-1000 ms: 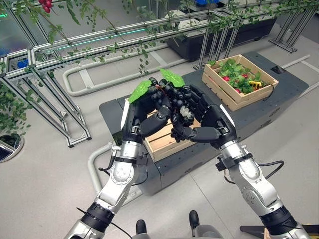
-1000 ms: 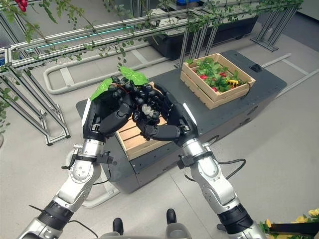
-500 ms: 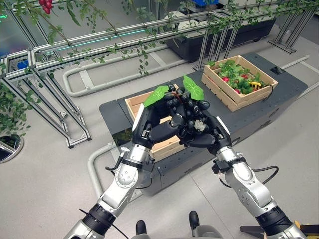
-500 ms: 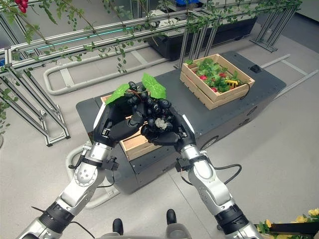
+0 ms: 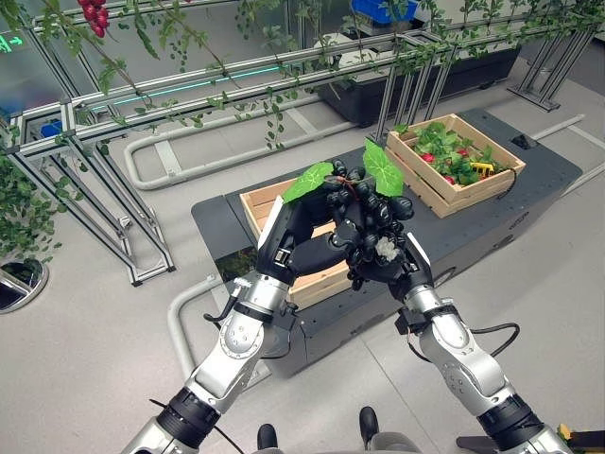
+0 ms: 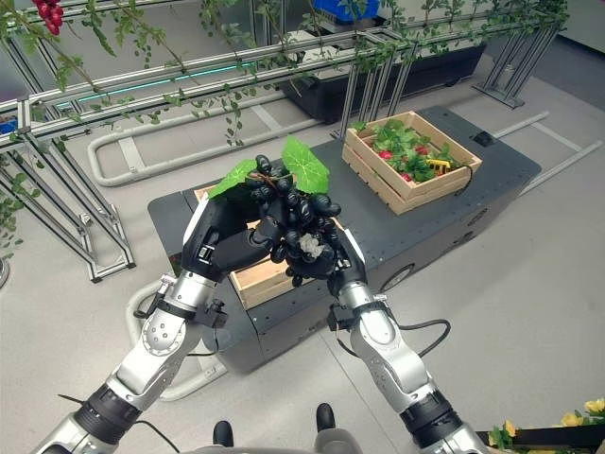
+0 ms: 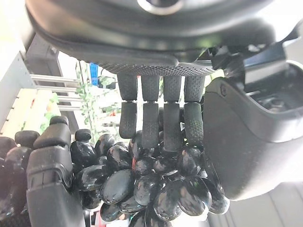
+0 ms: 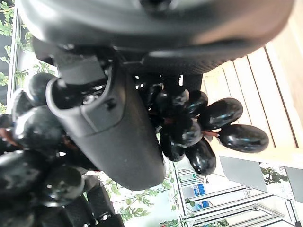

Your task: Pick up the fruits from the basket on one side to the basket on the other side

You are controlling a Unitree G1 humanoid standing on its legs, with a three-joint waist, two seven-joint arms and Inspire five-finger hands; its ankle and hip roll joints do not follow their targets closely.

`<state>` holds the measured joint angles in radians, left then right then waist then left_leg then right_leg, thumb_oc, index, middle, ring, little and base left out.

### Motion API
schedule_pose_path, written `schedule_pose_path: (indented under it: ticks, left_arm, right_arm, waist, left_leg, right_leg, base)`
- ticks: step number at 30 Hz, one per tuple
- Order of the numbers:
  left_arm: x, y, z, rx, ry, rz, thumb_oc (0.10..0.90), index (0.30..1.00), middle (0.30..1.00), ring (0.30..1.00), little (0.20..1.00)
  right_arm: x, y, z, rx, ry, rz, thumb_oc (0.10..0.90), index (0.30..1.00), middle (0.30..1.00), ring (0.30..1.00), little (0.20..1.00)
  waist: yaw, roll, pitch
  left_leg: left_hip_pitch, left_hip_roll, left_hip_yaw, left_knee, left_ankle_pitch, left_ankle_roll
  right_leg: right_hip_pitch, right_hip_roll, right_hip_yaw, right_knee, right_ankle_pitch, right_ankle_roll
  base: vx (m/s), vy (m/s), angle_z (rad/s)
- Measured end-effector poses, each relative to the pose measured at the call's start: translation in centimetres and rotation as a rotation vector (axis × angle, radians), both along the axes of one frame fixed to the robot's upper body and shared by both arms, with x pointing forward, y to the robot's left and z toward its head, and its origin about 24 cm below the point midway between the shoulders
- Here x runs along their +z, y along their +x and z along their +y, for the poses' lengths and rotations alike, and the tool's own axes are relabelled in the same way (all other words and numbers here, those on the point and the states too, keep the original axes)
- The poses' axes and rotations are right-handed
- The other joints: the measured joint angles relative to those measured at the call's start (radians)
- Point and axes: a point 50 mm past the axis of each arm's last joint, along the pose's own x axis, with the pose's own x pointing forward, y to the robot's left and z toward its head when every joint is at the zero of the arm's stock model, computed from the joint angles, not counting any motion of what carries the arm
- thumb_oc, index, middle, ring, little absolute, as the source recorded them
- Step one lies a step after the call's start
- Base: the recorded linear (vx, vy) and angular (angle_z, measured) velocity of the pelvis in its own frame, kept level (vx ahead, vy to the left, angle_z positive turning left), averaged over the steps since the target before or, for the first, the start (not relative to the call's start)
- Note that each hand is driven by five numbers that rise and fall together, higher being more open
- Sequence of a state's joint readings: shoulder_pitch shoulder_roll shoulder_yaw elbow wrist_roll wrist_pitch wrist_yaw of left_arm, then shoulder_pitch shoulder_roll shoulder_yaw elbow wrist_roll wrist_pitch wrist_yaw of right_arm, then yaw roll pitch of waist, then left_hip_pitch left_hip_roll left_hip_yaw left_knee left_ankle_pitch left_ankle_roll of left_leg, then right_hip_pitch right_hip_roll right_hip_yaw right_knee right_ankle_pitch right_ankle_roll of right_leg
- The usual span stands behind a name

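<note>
I've got the bunch of black grapes (image 5: 364, 203) cupped between both hands, my left hand (image 5: 301, 232) curled round it from nine o'clock and my right hand (image 5: 383, 257) curled under it from four o'clock, its two green leaves (image 5: 383, 168) sticking up at twelve. It hangs above the near wooden crate (image 5: 259, 197), over that crate's right end. The far crate of leafy produce (image 5: 452, 153) lies up at two o'clock, nearer my right arm, so I judge the carry goes that way.
</note>
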<state>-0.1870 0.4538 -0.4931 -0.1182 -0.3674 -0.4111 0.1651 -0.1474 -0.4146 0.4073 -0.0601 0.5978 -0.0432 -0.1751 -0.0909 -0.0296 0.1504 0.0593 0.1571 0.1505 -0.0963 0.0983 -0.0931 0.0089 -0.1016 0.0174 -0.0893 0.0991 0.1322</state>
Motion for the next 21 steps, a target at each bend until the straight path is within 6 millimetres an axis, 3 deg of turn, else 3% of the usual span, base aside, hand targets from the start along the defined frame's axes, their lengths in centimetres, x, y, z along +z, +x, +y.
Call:
schedule_pose_path:
  ticks: [3, 4, 5, 6, 8, 15, 17, 19, 20, 21]
  left_arm:
    - [0.0, 0.0, 0.1, 0.01, 0.015, -0.007, 0.4, 0.3, 0.3, 0.3, 0.3]
    - [0.0, 0.0, 0.1, 0.019, 0.032, -0.016, 0.436, 0.354, 0.354, 0.354, 0.354]
    - [0.0, 0.0, 0.2, 0.029, 0.045, -0.022, 0.524, 0.486, 0.486, 0.486, 0.486]
    - [0.0, -0.1, 0.3, 0.037, 0.052, -0.025, 0.549, 0.524, 0.524, 0.524, 0.524]
    - [-0.2, -0.1, 0.5, 0.067, 0.071, -0.032, 0.8, 0.9, 0.9, 0.9, 0.9]
    - [0.1, 0.2, 3.1, 0.252, 0.04, -0.047, 0.8, 0.9, 0.9, 0.9, 0.9]
    - [0.4, 0.3, 4.1, 0.314, 0.02, -0.054, 0.8, 0.9, 0.9, 0.9, 0.9]
    - [0.4, 0.3, 4.8, 0.38, 0.009, -0.061, 0.8, 0.9, 0.9, 0.9, 0.9]
    - [0.2, 0.4, 5.3, 0.436, 0.031, -0.068, 0.8, 0.9, 0.9, 0.9, 0.9]
    - [-0.2, 0.3, 6.0, 0.492, 0.049, -0.068, 0.8, 0.9, 0.9, 0.9, 0.9]
  right_arm:
    - [-0.2, -0.1, -0.1, -0.005, 0.013, 0.014, 0.4, 0.3, 0.3, 0.3, 0.3]
    - [-0.4, -0.2, -0.2, -0.007, 0.035, 0.03, 0.4, 0.3, 0.3, 0.3, 0.3]
    - [-0.5, -0.3, -0.2, -0.009, 0.038, 0.035, 0.4, 0.3, 0.3, 0.3, 0.3]
    - [-0.6, -0.4, -0.3, -0.01, 0.038, 0.037, 0.4, 0.3, 0.3, 0.3, 0.3]
    - [-0.8, -0.5, -0.4, -0.017, 0.038, 0.047, 0.4, 0.3, 0.3, 0.3, 0.3]
    - [-1.4, -1.0, -2.3, -0.085, 0.043, 0.071, 0.4, 0.3, 0.3, 0.3, 0.3]
    - [-1.3, -0.9, -2.6, -0.097, 0.073, 0.076, 0.4, 0.3, 0.3, 0.3, 0.3]
    - [-1.2, -0.8, -2.7, -0.102, 0.075, 0.072, 0.4, 0.3, 0.3, 0.3, 0.3]
    - [-1.2, -0.8, -2.6, -0.097, 0.088, 0.072, 0.4, 0.3, 0.3, 0.3, 0.3]
    - [-1.1, -0.8, -2.4, -0.079, 0.095, 0.067, 0.4, 0.3, 0.3, 0.3, 0.3]
  waist:
    - [-0.002, 0.002, -0.001]
    - [-0.001, 0.003, -0.002]
    - [-0.001, 0.003, -0.002]
    - [-0.001, 0.003, -0.002]
    - [0.0, 0.004, -0.004]
    - [0.002, 0.003, -0.017]
    - [0.017, 0.003, -0.017]
    - [0.029, -0.001, -0.02]
    - [0.061, -0.013, -0.026]
    - [0.092, -0.021, -0.025]
  left_leg:
    - [0.0, 0.001, 0.001, 0.0, 0.0, 0.0]
    - [0.0, 0.002, 0.001, 0.0, 0.0, 0.0]
    - [-0.001, 0.002, 0.001, 0.0, 0.0, 0.0]
    - [-0.002, 0.003, 0.001, 0.0, 0.0, 0.0]
    - [-0.008, 0.005, 0.001, 0.0, 0.0, 0.0]
    - [-0.033, 0.001, -0.013, 0.007, -0.001, -0.002]
    - [-0.031, -0.004, -0.061, 0.007, -0.016, -0.01]
    - [-0.029, -0.029, -0.154, 0.007, -0.04, -0.001]
    - [-0.02, -0.093, -0.299, 0.004, -0.077, 0.03]
    - [-0.004, -0.139, -0.363, 0.001, -0.092, 0.054]
  right_leg:
    - [0.0, 0.001, 0.0, 0.0, 0.0, 0.0]
    - [0.0, 0.001, 0.0, 0.0, 0.0, 0.0]
    - [-0.001, 0.003, 0.0, 0.0, 0.0, 0.0]
    - [-0.002, 0.003, 0.0, 0.0, 0.0, 0.0]
    - [-0.01, 0.005, 0.0, 0.0, -0.001, -0.002]
    - [-0.041, 0.017, 0.012, 0.0, 0.001, 0.0]
    - [-0.055, 0.021, 0.037, 0.0, 0.004, -0.002]
    - [-0.069, 0.017, 0.08, 0.001, 0.013, 0.009]
    - [-0.095, 0.006, 0.143, 0.008, 0.017, 0.014]
    - [-0.111, -0.004, 0.198, 0.007, 0.025, 0.02]
  base:
    - [-0.01, -0.055, -0.01]
    - [-0.05, -0.074, -0.01]
    - [-0.05, -0.065, 0.0]
    - [-0.06, -0.065, 0.0]
    - [-0.07, -0.07, -0.03]
    - [-0.06, -0.012, -0.05]
    - [-0.04, 0.137, -0.42]
    - [-0.06, 0.221, -0.61]
    - [-0.1, 0.268, -1.24]
    - [-0.15, 0.341, -1.55]
